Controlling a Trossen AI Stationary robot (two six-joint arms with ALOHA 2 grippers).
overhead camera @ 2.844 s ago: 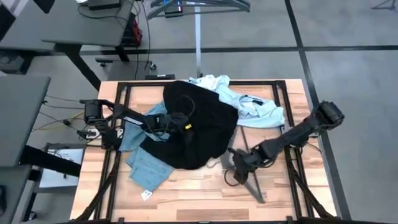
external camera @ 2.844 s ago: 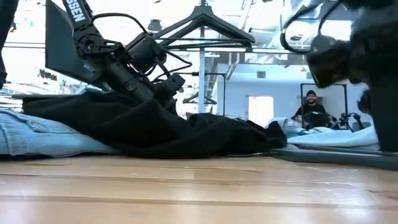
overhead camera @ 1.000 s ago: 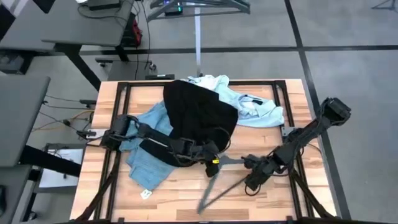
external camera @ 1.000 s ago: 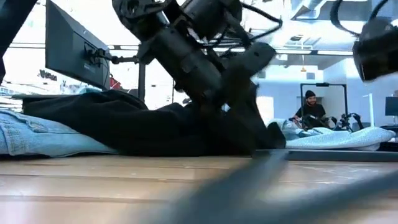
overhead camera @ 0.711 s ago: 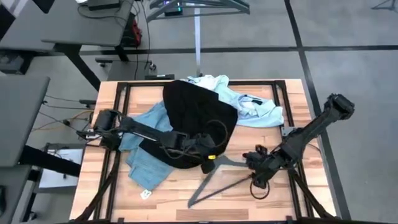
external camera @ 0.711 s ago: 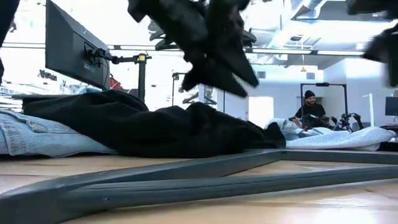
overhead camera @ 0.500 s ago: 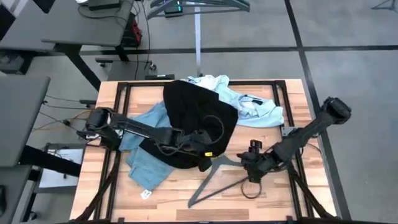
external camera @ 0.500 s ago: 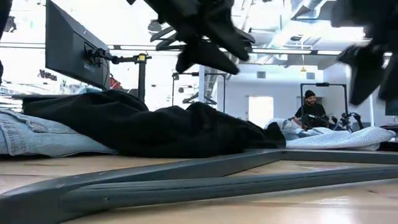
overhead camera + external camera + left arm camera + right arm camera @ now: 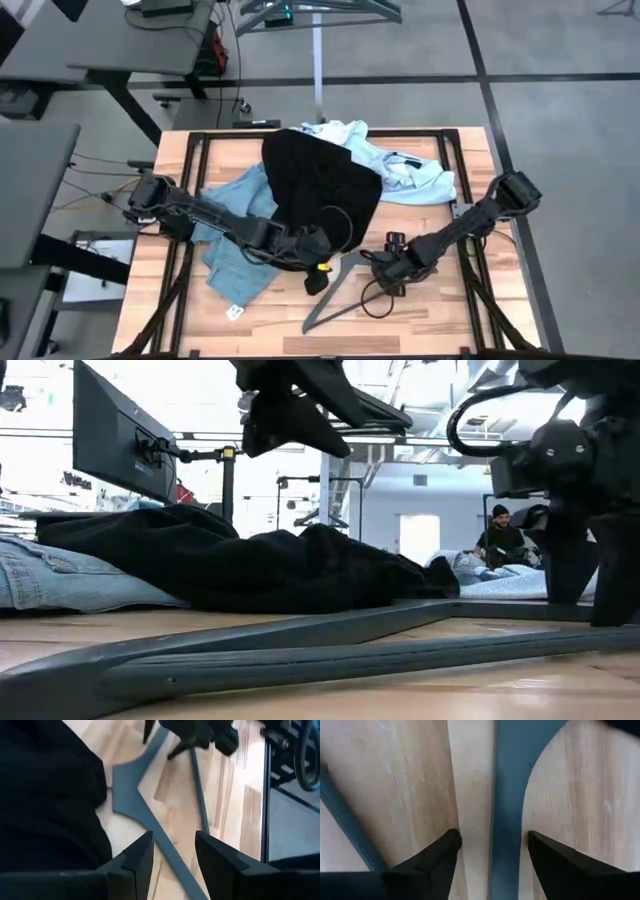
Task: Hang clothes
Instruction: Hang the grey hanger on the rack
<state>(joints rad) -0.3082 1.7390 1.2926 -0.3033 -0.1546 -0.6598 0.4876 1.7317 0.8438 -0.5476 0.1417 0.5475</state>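
Grey hanger (image 9: 345,290) flat on the bare wood at the front centre of the table (image 9: 470,320); long bar running from about 7 o'clock at the front edge up toward 1 o'clock, neck end lying beside the black t-shirt's edge; right gripper straight above the hanger's right arm, fingers spread wide with the grey arm of the hanger between them in the right wrist view, nothing clamped yet; nearer of the two arms to the hanger. Left gripper (image 9: 313,279) just at 9 o'clock from the hanger's peak, hovering at the hem of the black t-shirt (image 9: 320,195); fingers apart and empty, hanger lying ahead of them. Black t-shirt heaped at centre, atop the jeans (image 9: 235,250) toward 8 o'clock and the pale shirt (image 9: 410,170) toward 2 o'clock. Open wood at 5 and 6 o'clock of the hanger; front edge close to the bar's low end, so, by judgement, lifting room lies upward and inward.
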